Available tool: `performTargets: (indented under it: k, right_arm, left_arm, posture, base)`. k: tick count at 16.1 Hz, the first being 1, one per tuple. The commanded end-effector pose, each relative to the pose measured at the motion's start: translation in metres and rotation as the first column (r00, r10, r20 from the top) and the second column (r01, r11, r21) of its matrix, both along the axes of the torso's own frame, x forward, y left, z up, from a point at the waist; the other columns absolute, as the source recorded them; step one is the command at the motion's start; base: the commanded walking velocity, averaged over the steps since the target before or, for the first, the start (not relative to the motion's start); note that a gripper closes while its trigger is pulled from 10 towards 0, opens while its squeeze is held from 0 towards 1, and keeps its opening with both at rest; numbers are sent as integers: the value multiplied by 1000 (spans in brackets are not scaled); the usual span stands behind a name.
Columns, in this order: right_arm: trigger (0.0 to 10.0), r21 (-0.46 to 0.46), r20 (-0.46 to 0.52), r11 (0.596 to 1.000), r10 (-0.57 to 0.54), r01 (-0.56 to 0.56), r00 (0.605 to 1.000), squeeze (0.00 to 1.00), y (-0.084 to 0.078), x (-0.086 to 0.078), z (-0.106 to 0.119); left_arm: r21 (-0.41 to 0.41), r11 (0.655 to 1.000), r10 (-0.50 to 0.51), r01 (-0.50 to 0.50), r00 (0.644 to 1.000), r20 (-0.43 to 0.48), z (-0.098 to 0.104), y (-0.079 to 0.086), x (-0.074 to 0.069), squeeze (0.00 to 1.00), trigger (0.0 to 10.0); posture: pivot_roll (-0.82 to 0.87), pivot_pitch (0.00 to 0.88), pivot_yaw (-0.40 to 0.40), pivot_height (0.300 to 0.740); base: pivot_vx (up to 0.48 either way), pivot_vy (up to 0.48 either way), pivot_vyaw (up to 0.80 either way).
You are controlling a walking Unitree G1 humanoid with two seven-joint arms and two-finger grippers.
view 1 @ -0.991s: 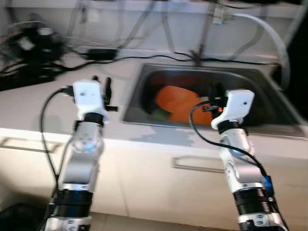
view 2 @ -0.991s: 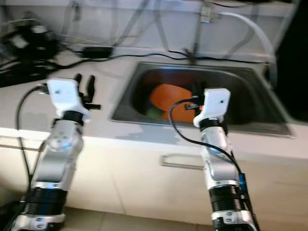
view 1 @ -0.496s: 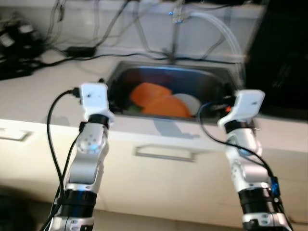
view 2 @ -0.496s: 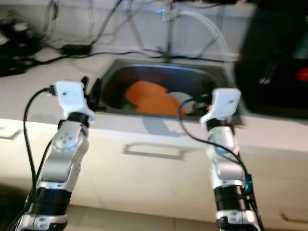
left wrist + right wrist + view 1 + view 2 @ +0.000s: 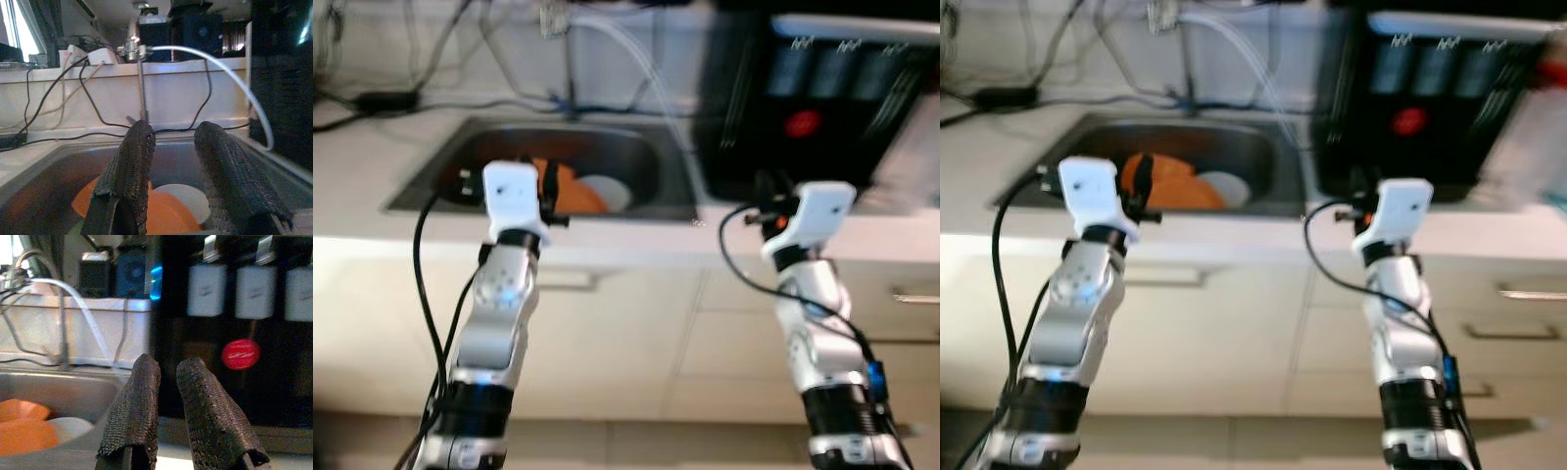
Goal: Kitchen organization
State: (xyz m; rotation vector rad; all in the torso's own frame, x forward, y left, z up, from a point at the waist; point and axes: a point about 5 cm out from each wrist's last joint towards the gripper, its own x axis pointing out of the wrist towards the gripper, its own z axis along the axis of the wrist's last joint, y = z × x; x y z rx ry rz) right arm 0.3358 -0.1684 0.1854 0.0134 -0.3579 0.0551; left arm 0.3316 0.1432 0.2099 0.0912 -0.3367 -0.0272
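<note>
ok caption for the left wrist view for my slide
Left gripper open above the steel sink, looking onto orange dishes and a white bowl, with a white hose arching overhead.

Head views: blurred throughout.
Orange items (image 5: 570, 192): partly hidden behind left arm; identity unclear.
Black appliance (image 5: 822, 93): cut off at top edge.

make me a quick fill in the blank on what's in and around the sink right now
The sink holds a white bowl beside dishes coloured ____.
The black machine carries a round ____ button.
The left claw hovers over the ____ with its fingers apart.
A white ____ arcs from the tap toward the machine.

Missing words: orange; red; sink; hose
</note>
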Motion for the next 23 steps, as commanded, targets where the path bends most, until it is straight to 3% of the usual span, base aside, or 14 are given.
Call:
performTargets:
  k: [1,8,12,18,23]
  right_arm:
    - [10000,1,7,1000,18,-18,1000,0,6,1,2]
    - [10000,-14,-5,999,41,-41,999,0,9,1,-1]
    - [10000,-66,-3,995,68,-69,998,0,14,0,-2]
    - [10000,-56,-24,996,71,-72,997,0,15,1,-8]
    - [10000,-52,-79,996,69,-73,994,0,12,3,-23]
  left_arm:
    - [4,1000,20,-19,1000,-12,-2,6,0,0,10000]
    - [7,1000,16,-16,1000,-20,-4,5,1,0,10000]
    - [5,1000,16,-16,1000,-24,-5,5,1,0,10000]
    - [20,1000,9,-8,999,-35,-9,4,0,0,10000]
    - [15,999,33,-31,993,-114,-37,10,0,0,10000]
  posture:
    - [17,19,13,740]
    - [17,18,12,740]
    - [17,17,13,740]
    - [23,16,11,740]
    - [15,2,13,740]
  base:
    - [0,-480,0]
    - [0,-480,0]
    - [0,-480,0]
    - [0,-400,0]
    - [0,0,0]
